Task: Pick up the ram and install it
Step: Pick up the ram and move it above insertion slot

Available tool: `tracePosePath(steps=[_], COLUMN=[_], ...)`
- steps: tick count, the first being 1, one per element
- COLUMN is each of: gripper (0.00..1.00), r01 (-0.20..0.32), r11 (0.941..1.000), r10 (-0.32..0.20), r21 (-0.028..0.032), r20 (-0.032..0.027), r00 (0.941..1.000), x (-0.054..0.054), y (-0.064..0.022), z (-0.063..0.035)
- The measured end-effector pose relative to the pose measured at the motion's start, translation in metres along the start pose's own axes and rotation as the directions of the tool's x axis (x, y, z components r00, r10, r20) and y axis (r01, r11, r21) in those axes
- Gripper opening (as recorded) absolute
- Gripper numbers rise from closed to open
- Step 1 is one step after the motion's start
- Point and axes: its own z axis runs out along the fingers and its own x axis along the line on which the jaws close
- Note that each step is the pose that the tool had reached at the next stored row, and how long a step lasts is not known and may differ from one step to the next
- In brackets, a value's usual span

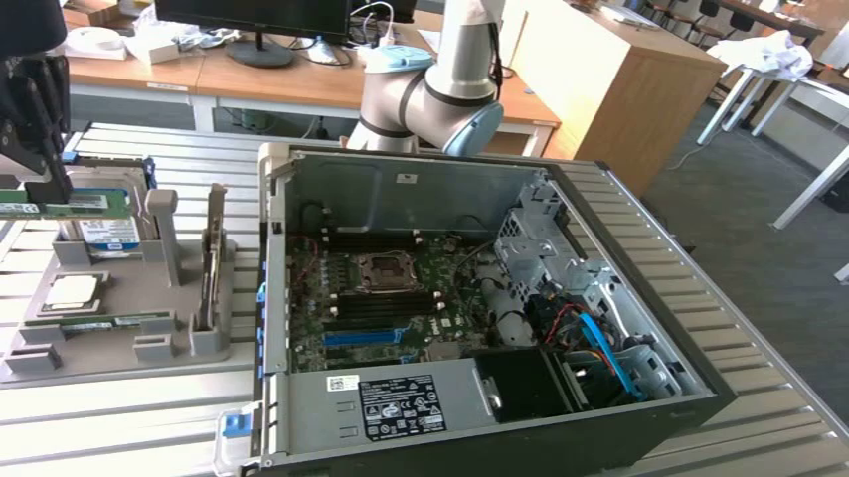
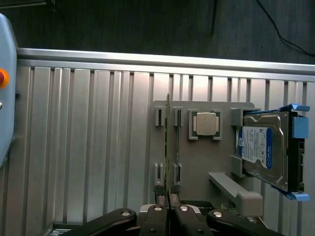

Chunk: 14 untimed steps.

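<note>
We see our jaws closed on the ram (image 1: 93, 206), held over the grey tray (image 1: 93, 353) on the table (image 1: 133, 422).

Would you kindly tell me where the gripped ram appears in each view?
Exterior view: the ram shows broadside at that view's left edge, under the gripper, close to the hard drive.
Wrist view: the ram shows edge-on, a thin strip running out from the gripper.
Shared landmark: the hard drive with its blue label.
</note>
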Motion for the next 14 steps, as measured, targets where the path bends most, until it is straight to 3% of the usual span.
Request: tracePosePath(steps=[14], gripper=[0.11], r01=[0.000], r11=[1.0000], r10=[0.000], r21=[-0.0005], r20=[0.0001], r00=[1.0000], x=[0.001], y=[-0.0200], z=[-0.0004])
